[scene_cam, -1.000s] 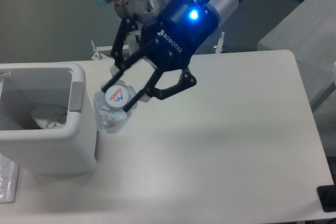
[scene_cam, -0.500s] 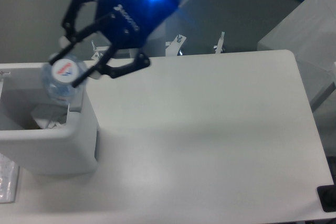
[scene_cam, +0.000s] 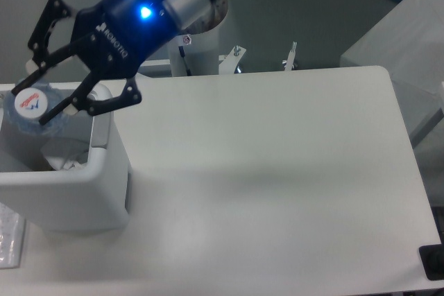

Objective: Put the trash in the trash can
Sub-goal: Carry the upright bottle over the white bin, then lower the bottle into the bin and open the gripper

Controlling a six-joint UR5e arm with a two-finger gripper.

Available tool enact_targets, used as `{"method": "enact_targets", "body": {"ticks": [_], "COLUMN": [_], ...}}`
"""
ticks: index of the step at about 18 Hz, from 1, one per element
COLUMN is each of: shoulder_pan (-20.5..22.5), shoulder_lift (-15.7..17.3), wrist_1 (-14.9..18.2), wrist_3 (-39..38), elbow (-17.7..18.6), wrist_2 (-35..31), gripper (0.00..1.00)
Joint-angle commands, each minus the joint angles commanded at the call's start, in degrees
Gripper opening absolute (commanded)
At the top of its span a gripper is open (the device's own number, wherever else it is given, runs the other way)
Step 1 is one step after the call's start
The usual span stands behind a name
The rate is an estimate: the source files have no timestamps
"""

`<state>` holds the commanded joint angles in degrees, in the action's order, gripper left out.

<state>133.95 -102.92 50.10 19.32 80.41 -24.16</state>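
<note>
My gripper [scene_cam: 36, 95] hangs over the open top of the white trash can [scene_cam: 104, 171] at the left of the table. Its black fingers [scene_cam: 59, 107] are shut on a crushed clear bottle [scene_cam: 38, 110] with a bluish tint and a white cap with a red and blue logo. The bottle is held above the inside of the bin, near its far left part. A crumpled whitish wrapper [scene_cam: 66, 155] lies at the bottom of the trash can.
The arm's base post [scene_cam: 201, 43] stands at the table's back edge with small metal clamps [scene_cam: 292, 57] beside it. A clear plastic item [scene_cam: 8, 240] lies left of the bin at the frame edge. A grey box [scene_cam: 399, 29] stands to the right.
The gripper has carried the bottle left from beside the bin's right wall to over the bin's opening.
</note>
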Motion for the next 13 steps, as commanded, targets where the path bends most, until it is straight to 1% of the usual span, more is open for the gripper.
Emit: {"method": "enact_targets", "body": {"ticks": [2, 4, 5, 8, 11, 12, 13], "shoulder_pan": [-1.15, -2.64, -3.34, -3.61, -3.52, -3.44, -3.26], "shoulder_lift": [0.17, 0.35, 0.96, 1.58, 2.19, 2.54, 2.98], "wrist_1": [-0.26, -0.18, -0.18, -0.35, -0.35, -0.35, -0.35], "wrist_3": [2.55, 7.2, 8.27, 10.03, 12.58, 12.67, 12.59], "elbow": [2.28, 4.83, 5.8, 7.47, 8.36, 8.53, 8.62], "wrist_2": [-1.58, -3.43, -4.31, -5.02, -4.93, -4.93, -4.93], "gripper": [0.09, 0.13, 0.13, 0.22, 0.69, 0.93, 1.0]}}
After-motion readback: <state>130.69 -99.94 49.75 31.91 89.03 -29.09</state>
